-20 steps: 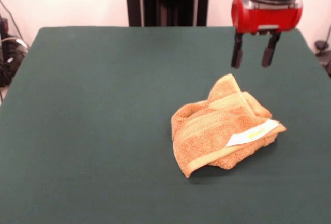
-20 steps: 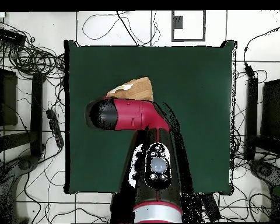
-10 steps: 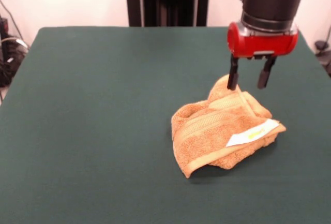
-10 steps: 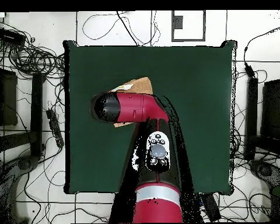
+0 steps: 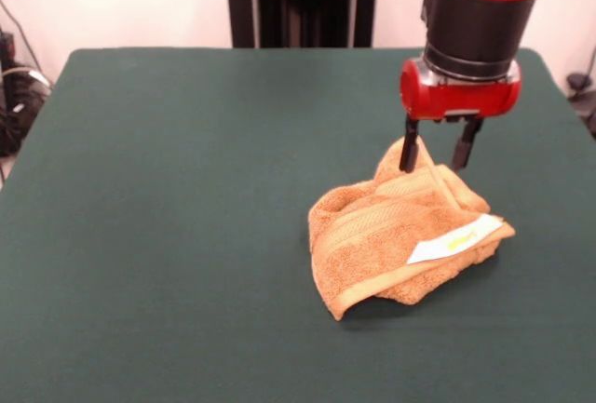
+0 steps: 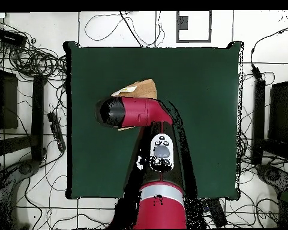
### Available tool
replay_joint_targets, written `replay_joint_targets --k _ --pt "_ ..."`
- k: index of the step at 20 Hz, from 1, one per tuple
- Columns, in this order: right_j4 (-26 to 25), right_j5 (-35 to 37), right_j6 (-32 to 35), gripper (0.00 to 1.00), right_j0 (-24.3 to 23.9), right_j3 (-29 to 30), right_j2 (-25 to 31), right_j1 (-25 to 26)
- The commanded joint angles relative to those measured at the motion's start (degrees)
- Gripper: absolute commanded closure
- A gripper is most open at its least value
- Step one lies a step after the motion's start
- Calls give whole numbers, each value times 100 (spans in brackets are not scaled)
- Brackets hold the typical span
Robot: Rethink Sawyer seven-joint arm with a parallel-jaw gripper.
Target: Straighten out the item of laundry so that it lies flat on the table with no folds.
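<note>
The orange-tan terry towel [image 5: 400, 235] lies crumpled in a folded heap right of the middle of the dark green table [image 5: 168, 217]. Its white label with yellow print [image 5: 453, 240] shows at its right edge. My gripper [image 5: 434, 163] is open, its two black fingers straddling the raised far corner of the towel. In the overhead view the arm's red head [image 6: 119, 112] covers most of the towel [image 6: 143, 89]; only its far part and the label show.
The robot's black pedestal [image 5: 300, 1] stands at the table's far side. Cables and dark gear lie on the floor round the table [image 6: 26, 60]. The table's right edge is well away from the towel in the front view.
My gripper has come down and a little left, from above the table beyond the towel to the towel's raised far corner. The towel has not moved.
</note>
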Motion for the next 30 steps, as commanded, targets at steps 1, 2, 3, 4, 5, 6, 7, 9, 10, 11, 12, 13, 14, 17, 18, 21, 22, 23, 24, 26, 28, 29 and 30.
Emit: replay_joint_targets --k 1,2,3,4,5,6,7,9,10,11,12,13,14,17,18,21,22,23,24,26,28,29,30 --pt "-54 -363 1242 0 207 468 11 168" --pt "-41 -350 1272 0 240 474 -17 179" --pt "-28 -347 1305 0 274 501 -44 171" --pt "-8 -309 1326 0 300 458 -67 209" --pt "2 -337 1334 0 313 458 -68 231" --pt "19 -383 1323 0 296 510 -47 234" --pt "30 -388 1322 0 297 515 -43 259" --pt "43 -326 1325 0 327 497 -83 285" --pt "65 -330 1326 0 326 531 -69 281" --pt "83 -311 1338 0 342 532 -79 279" --pt "104 -304 1341 0 340 560 -66 268" --pt "123 -308 1354 0 346 574 -60 271" --pt "136 -349 1380 0 355 599 -56 280" --pt "167 -421 1438 0 372 641 -52 294" --pt "174 -431 1451 0 379 653 -51 295" --pt "189 -502 1461 0 376 703 -31 307" --pt "189 -527 1442 0 352 743 -14 294" --pt "198 -557 1457 0 360 752 -9 315" --pt "206 -586 1472 0 368 760 -4 336" --pt "224 -616 1487 0 381 778 -2 348" --pt "242 -657 1497 0 389 807 4 353" --pt "244 -686 1502 0 397 814 2 375" --pt "246 -716 1508 0 405 820 -1 396"
